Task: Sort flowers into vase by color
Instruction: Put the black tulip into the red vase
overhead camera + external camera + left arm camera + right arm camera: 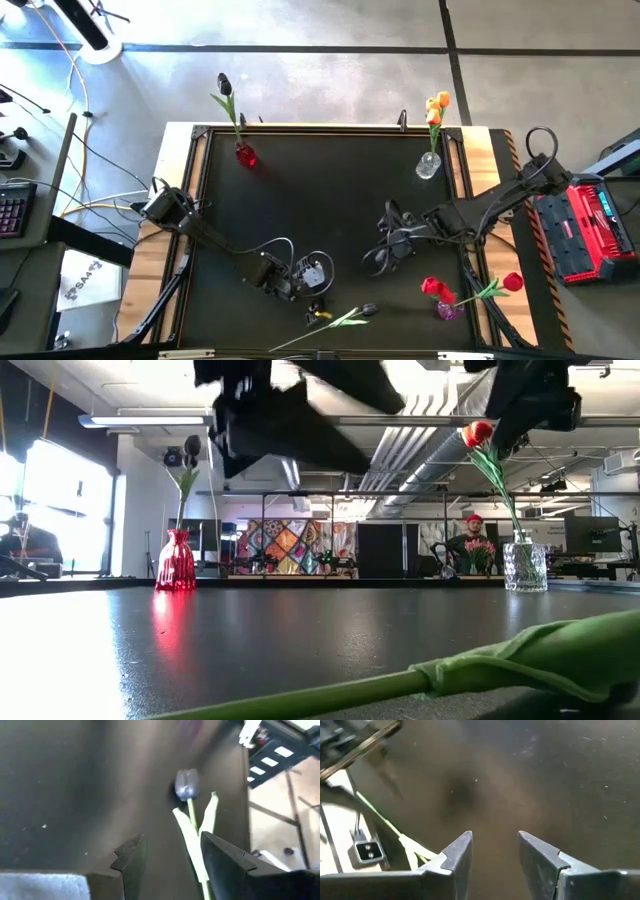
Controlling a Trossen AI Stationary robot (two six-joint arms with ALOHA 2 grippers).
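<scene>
A black tulip (368, 311) lies flat on the desk (320, 200) at the lower middle of the high view, stem running left toward the bottom edge; the left tool (318, 300) hangs just above it, fingers (131, 854) spread, empty; the right tool (385, 250) sits right of centre, fingers spread, gripping nothing; a red vase (245, 155) at upper left holds a black flower; a clear vase (428, 165) at upper right holds orange ones; a purple vase (448, 308) at lower right holds red ones.
</scene>
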